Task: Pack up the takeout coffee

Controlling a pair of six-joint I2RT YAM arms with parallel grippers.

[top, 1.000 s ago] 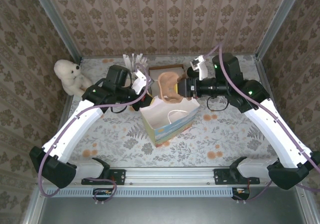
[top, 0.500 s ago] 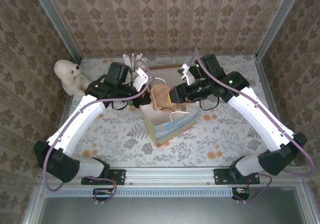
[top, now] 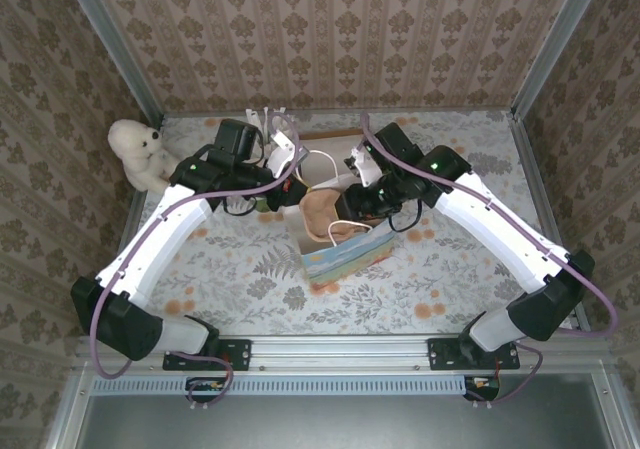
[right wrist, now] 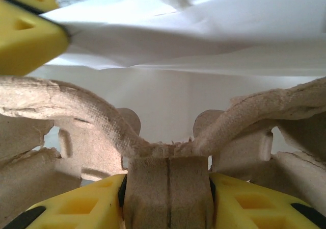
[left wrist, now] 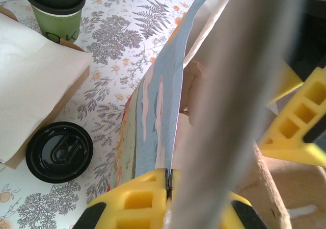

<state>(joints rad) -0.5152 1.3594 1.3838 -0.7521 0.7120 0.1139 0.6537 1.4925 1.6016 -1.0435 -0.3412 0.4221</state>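
The right arm has come lower since half a second ago, and the pulp carrier (top: 320, 214) now sinks into the mouth of the paper bag (top: 345, 254). The right fingers (right wrist: 76, 208) are clenched on the carrier's middle handle; the left fingers (left wrist: 135, 198) pinch the bag's rim. The takeout coffee (left wrist: 55, 7) stands upright on the counter (left wrist: 127, 40) behind the bag, near white napkins (left wrist: 35, 81) and a loose black lid (left wrist: 58, 151). I judge it light but soft-walled and easy to spill, so better to hold the body under the lid. Both arms are occupied, and the right arm crowds it.
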